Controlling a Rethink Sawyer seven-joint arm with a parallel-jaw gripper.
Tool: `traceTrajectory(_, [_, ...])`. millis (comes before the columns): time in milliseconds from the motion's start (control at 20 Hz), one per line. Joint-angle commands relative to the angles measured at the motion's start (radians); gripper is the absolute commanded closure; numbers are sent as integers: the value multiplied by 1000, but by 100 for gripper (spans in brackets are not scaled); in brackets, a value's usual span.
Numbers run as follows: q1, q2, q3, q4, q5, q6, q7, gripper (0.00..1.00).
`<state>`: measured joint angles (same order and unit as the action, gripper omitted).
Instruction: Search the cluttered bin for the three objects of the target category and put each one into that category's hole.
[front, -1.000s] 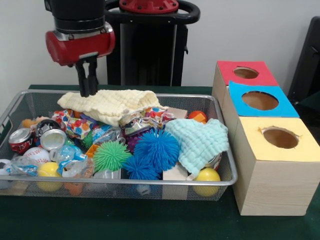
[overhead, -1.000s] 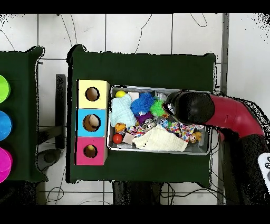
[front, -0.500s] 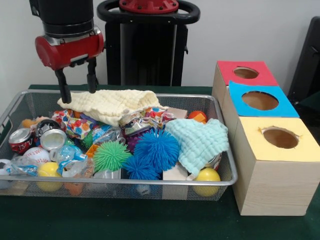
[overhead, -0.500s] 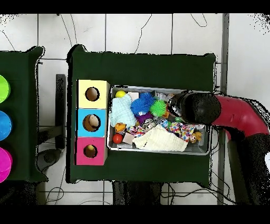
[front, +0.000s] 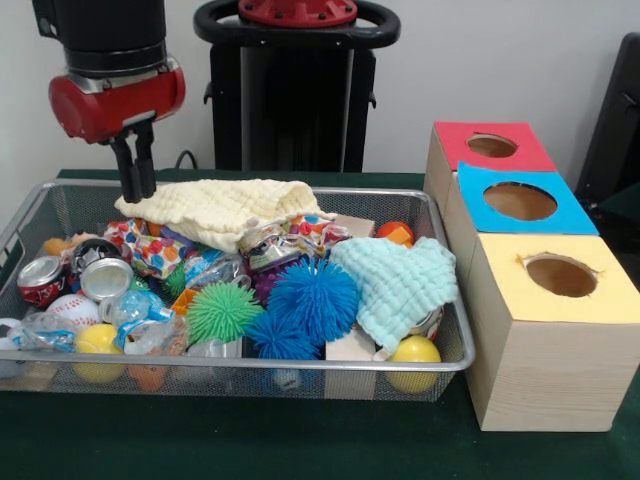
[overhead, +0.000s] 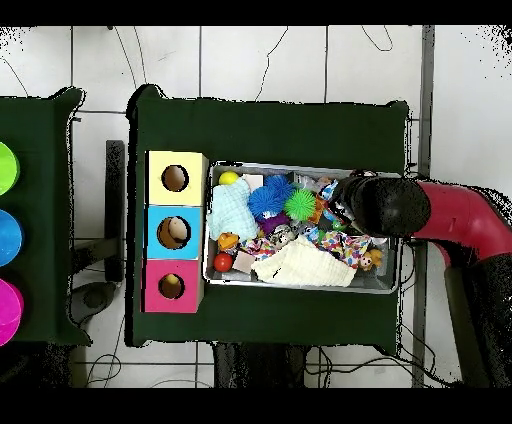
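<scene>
Hovering at the bin's (front: 30, 205) left end, the gripper (front: 138, 190) has its jaws pressed together, pinching nothing, tips high above the cans and wrappers in front of the yellow cloth. That cloth lies draped along the back and looks light and floppy; grab a raised fold. Further right, the mint cloth (front: 400, 283) should handle the same way.

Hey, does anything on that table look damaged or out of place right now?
Yes: the yellow box's hole has a ragged, torn rim, unlike the clean holes in the blue box and the red box. Inside the wire bin, two drink cans look intact.
</scene>
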<state>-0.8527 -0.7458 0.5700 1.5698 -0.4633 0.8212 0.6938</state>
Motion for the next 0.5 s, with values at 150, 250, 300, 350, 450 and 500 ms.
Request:
traceTrajectory(150, [-64,8,154,36,-126,343,-612,100])
traceTrajectory(250, [-75,18,161,43,-150,350,-644,100])
traceTrajectory(300, [-55,12,150,52,-174,347,-628,100])
traceTrajectory(350, [-61,2,153,66,-179,345,-635,100])
traceTrajectory(450, [-89,13,162,79,-187,325,-662,100])
traceTrajectory(500, [-99,26,161,85,-211,303,-685,100])
